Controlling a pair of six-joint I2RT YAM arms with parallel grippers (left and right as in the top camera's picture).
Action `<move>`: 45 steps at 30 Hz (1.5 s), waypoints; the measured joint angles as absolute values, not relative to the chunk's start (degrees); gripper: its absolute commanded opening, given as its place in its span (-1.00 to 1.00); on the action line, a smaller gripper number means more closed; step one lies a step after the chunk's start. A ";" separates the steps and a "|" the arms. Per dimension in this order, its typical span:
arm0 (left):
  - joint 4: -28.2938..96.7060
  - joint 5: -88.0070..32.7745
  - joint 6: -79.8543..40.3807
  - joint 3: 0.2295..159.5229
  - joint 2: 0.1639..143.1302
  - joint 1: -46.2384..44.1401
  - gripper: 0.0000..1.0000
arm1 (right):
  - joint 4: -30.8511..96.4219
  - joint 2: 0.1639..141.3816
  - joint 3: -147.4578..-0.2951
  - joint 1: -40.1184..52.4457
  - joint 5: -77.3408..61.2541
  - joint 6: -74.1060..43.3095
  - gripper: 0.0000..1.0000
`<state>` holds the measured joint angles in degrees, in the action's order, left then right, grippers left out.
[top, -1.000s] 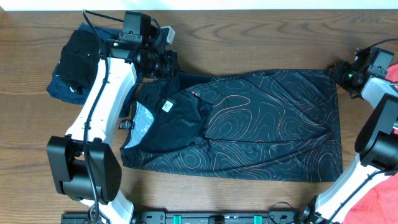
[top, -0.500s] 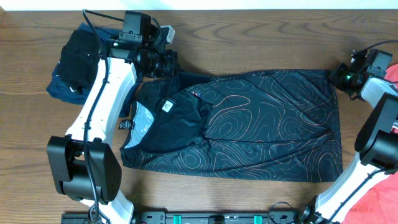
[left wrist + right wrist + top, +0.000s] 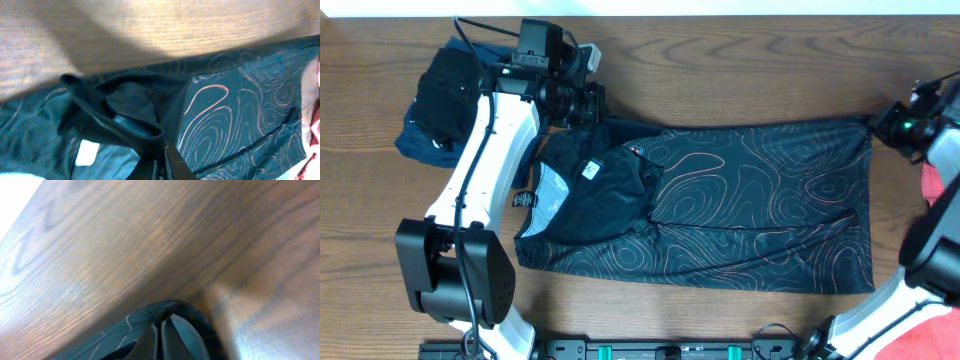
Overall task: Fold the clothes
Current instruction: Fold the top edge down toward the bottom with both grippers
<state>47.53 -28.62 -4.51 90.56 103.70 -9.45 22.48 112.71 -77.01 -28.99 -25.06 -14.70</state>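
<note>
The clothes here are chiefly a black shirt with thin orange-white contour lines, lying flat across the table with its collar to the left. My left gripper is shut on the shirt's upper left edge near the shoulder. In the left wrist view the left gripper pinches a dark fold of the shirt. My right gripper is shut on the shirt's far right hem corner. In the right wrist view the right gripper has that corner of the shirt wrapped around its closed tips, just above the wood.
A navy and black garment pile lies at the back left, beside the left arm. Coral-red cloth shows at the front right corner, behind the right arm. The table's far edge runs well beyond both grippers.
My right gripper has shut on the hem corner and pulled it to the right, drawing the shirt's top edge straighter. The left gripper has stayed in place.
</note>
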 measured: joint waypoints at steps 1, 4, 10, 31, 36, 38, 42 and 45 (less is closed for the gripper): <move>48.53 -28.01 -4.49 90.56 103.61 -9.45 -0.88 | 23.79 111.83 -77.03 -29.06 -25.06 -14.33 -0.98; 53.34 -25.23 -4.51 90.56 103.22 -9.45 -0.88 | 28.27 110.10 -77.14 -29.12 -25.21 -13.32 -0.97; 61.39 -21.67 -4.29 90.56 102.96 -9.45 -0.89 | 36.67 110.10 -77.14 -29.30 -24.53 -12.78 -0.98; 79.31 -19.07 -4.23 90.56 102.96 -9.45 -0.88 | 50.78 108.14 -77.12 -35.20 -19.29 -14.79 -0.98; 81.01 -17.37 -4.23 90.56 102.94 -9.45 -0.88 | 51.86 108.14 -77.12 -35.20 -18.37 -14.59 -0.97; 81.41 -16.97 -4.23 90.56 102.74 -9.45 -0.88 | 52.56 108.14 -77.12 -35.18 -17.96 -14.50 -0.98; 82.30 -15.42 -4.21 90.56 101.23 -9.45 -0.88 | 53.71 108.14 -77.12 -35.18 -16.86 -14.41 -0.97; 82.76 -14.50 -4.16 90.56 100.03 -9.43 -0.88 | 55.44 108.14 -77.12 -35.20 -16.12 -14.39 -0.97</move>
